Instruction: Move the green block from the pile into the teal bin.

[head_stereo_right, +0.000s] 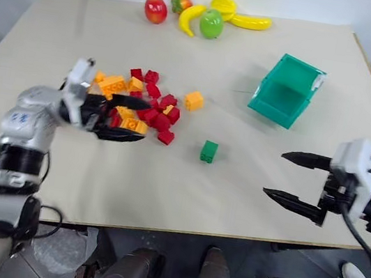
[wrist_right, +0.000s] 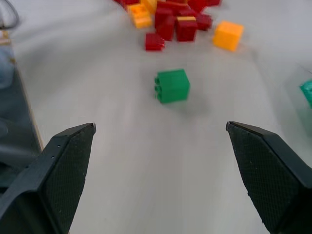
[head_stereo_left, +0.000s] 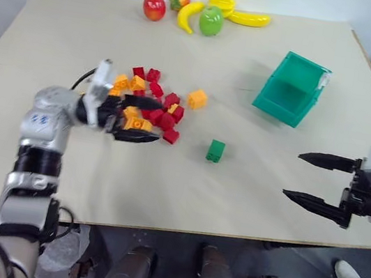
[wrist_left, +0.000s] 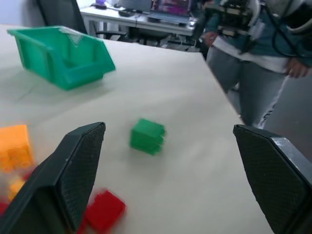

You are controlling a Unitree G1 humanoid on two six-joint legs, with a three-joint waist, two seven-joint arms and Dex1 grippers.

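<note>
The green block (head_stereo_left: 215, 151) lies alone on the table (head_stereo_left: 268, 194), just right of the pile (head_stereo_left: 150, 105) and well short of the teal bin (head_stereo_left: 293, 90), which stands farther back to the right; the carry into the bin is not yet done. The left gripper (head_stereo_left: 139, 119) hangs spread over the pile's near edge, holding nothing. The right gripper (head_stereo_left: 314, 179) is spread too, empty, aimed at the block. Toy fruit (head_stereo_left: 204, 12) sits far off; nothing blocks the path.

The green block (wrist_right: 171, 86) lies alone on the surface (wrist_right: 146, 165), ahead of the right pincer's (wrist_right: 161, 129) wide-spread fingers (red and orange pile (wrist_right: 178, 19) beyond).
</note>
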